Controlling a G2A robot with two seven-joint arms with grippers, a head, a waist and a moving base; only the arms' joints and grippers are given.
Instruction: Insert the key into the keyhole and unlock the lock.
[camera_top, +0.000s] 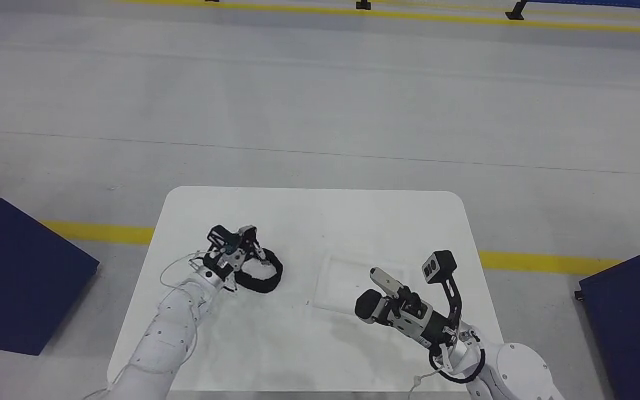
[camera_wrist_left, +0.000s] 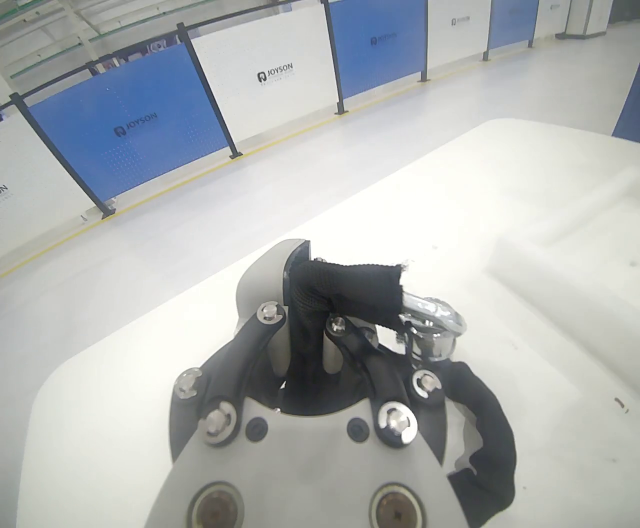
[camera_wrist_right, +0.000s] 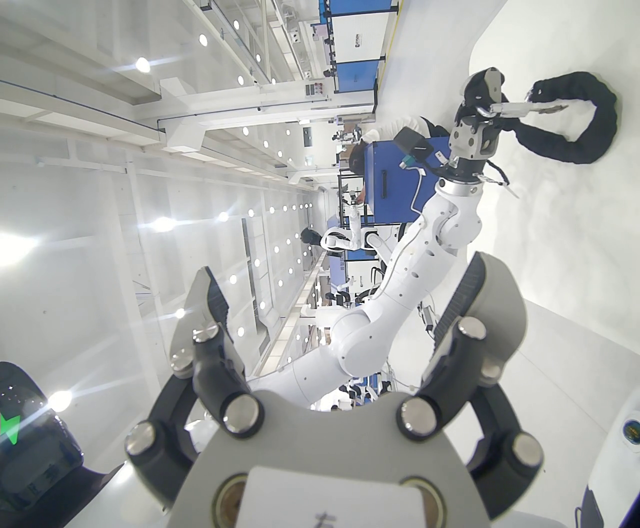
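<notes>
Plainly, the left claw (camera_wrist_left: 345, 300) is clamped on the lock (camera_wrist_left: 432, 330). Its fingers pinch the black fabric sleeve right next to the chrome head, which juts out just past the fingertips. That grip looks chosen to steady the head and leave its end clear of the fingers, so a key could reach it. The rest of the black sleeved loop (camera_wrist_left: 492, 435) trails from the claw's side and hangs down. It curls round beside the claw, and the pinch carries the whole lock.

In the right wrist view a slim silver tip (camera_wrist_right: 550, 106) points out of the chrome head and away from the left claw. I cannot tell whether that is the key or part of the lock, and I can pick out no key for certain anywhere else.

A shallow white tray (camera_top: 345, 275) sits on the table beyond the left claw, between the two claws. The right claw (camera_wrist_right: 345, 280) is well apart from the lock, with its fingers spread wide and nothing between them. It seems free to do the key work.

Far behind the left claw, blue and white barrier panels (camera_wrist_left: 130, 140) carry a small logo and lettering, which I leave unread.
</notes>
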